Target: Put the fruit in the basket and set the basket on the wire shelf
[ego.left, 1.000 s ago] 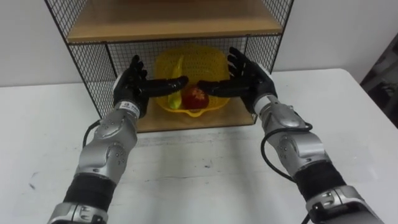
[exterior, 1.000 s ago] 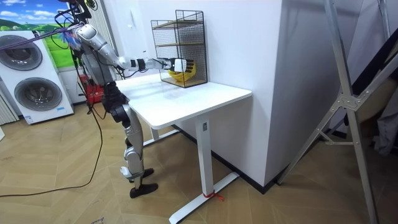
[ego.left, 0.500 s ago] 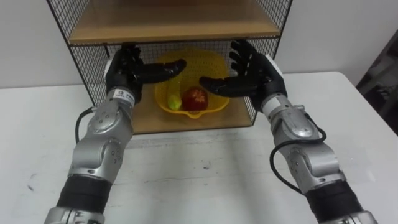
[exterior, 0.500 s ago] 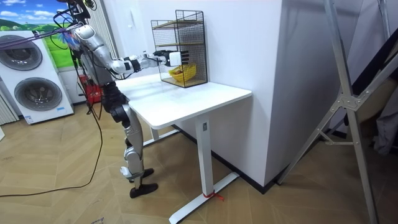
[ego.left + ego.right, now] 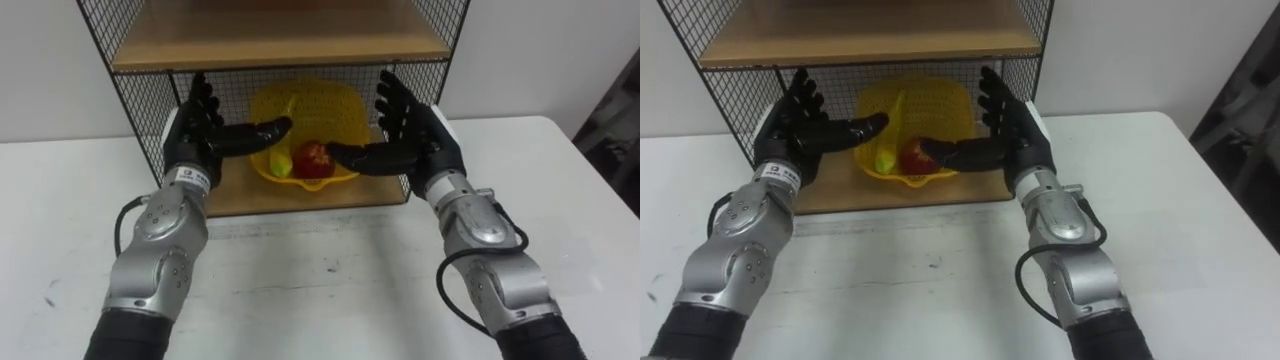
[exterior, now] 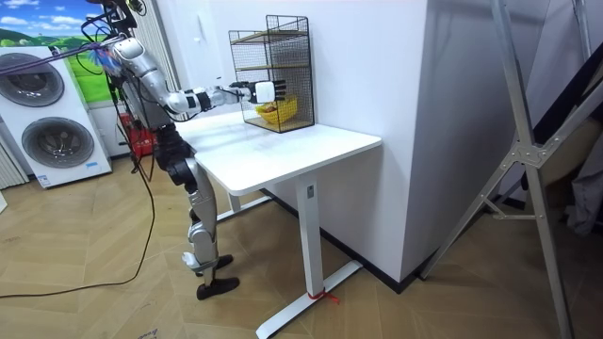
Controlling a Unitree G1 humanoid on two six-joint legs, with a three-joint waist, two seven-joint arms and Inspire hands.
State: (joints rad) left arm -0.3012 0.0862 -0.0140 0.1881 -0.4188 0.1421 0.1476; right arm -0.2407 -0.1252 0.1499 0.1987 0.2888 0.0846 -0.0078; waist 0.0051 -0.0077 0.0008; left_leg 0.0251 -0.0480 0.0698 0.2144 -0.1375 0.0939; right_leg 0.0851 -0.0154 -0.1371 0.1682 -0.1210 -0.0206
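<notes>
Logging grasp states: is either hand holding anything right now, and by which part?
Nothing is held. The left hand and right hand are open, in front of the yellow basket sitting on the wire shelf.

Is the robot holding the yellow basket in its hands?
No: the left hand and right hand are open, fingers straight, and the basket rests on the wire shelf.

Bright, even light — only soft shade inside the wire shelf (image 5: 270,45).
</notes>
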